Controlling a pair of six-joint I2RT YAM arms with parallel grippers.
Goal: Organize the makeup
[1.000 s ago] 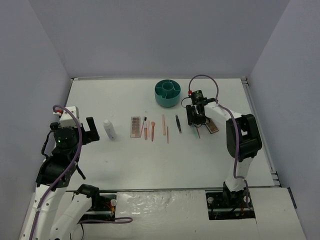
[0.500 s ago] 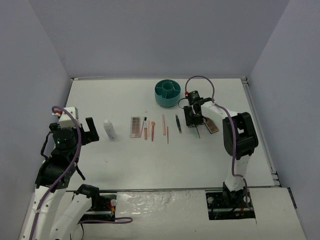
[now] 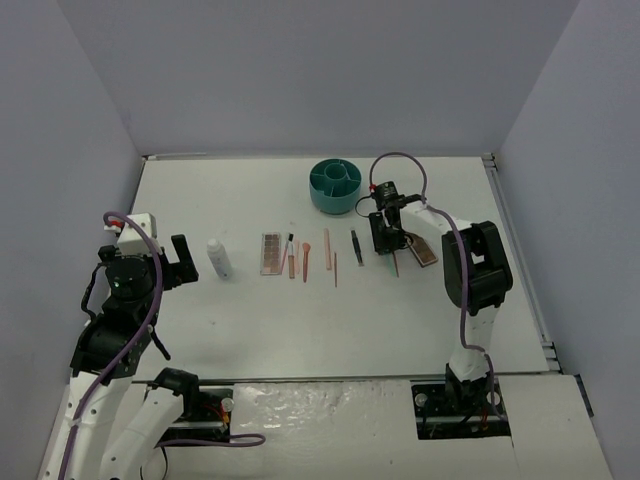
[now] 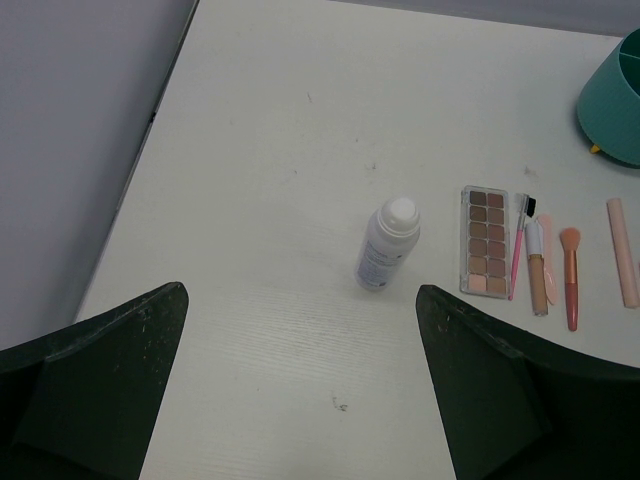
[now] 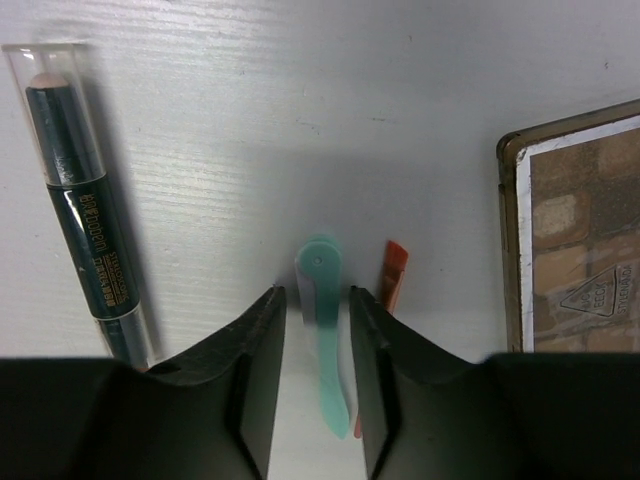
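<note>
My right gripper [image 3: 387,240] points down at the table. In the right wrist view its jaws stand narrowly apart around a thin green stick [image 5: 322,330], with a small gap on each side. An orange stick [image 5: 392,275] lies just right of it. A dark stick in a clear case [image 5: 85,220] lies to the left, and a brown palette [image 5: 585,240] to the right. My left gripper [image 3: 172,262] is open and empty, left of the upright white bottle [image 3: 219,258]. A pink palette [image 3: 271,253] and several thin pink sticks [image 3: 306,260] lie in a row.
The round teal divided cup [image 3: 335,185] stands behind the row, near the right arm. The left wrist view shows the bottle [image 4: 388,245], the palette [image 4: 485,240], the sticks [image 4: 571,265] and the cup's edge [image 4: 615,100]. Grey walls enclose the table.
</note>
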